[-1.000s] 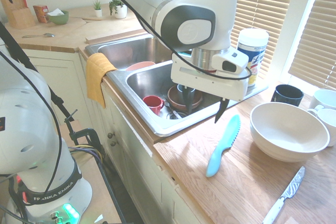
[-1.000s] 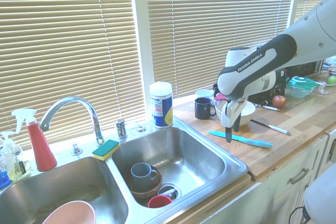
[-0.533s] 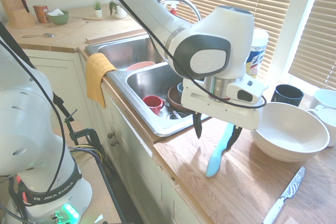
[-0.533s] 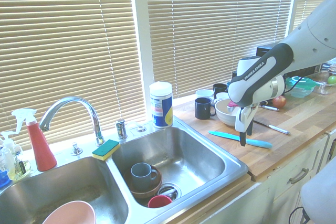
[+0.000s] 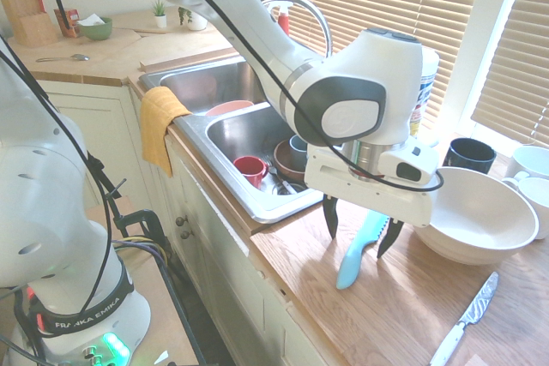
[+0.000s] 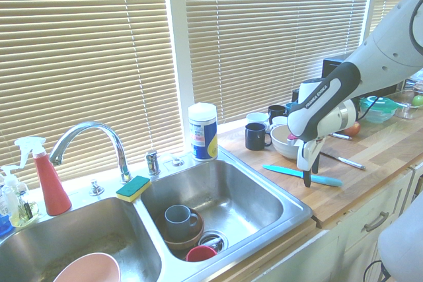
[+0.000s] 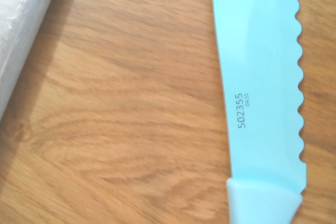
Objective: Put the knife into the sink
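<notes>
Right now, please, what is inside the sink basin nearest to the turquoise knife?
A red mug, and a blue-grey mug in a brown bowl. The bowl's bottom is hidden.

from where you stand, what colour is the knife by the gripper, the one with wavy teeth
Turquoise, blade and handle alike; it shows best in the wrist view.

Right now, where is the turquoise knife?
In the first exterior view, the turquoise knife lies on the counter between the sink and the white bowl.
</notes>
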Action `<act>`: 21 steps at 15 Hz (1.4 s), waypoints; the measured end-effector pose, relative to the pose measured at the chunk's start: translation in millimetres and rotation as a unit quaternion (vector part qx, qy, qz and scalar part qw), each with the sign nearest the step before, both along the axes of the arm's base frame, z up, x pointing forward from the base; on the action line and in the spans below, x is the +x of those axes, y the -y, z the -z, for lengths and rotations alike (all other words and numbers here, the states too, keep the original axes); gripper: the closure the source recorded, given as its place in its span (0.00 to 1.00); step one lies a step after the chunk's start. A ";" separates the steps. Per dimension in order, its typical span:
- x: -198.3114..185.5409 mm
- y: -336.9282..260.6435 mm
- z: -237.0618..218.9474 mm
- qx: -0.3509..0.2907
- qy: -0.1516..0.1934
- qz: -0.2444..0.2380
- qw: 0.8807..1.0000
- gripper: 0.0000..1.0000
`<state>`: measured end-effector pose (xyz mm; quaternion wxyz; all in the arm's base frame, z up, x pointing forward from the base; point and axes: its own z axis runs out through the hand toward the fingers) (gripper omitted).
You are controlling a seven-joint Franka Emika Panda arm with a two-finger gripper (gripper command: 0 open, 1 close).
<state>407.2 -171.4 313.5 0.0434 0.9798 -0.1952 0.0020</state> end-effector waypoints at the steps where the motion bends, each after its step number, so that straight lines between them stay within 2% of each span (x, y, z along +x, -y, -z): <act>1: 0.0 -0.1 0.1 0.002 0.001 0.001 1.000 1.00; 21: -0.8 0.1 0.4 0.015 0.003 0.008 1.000 1.00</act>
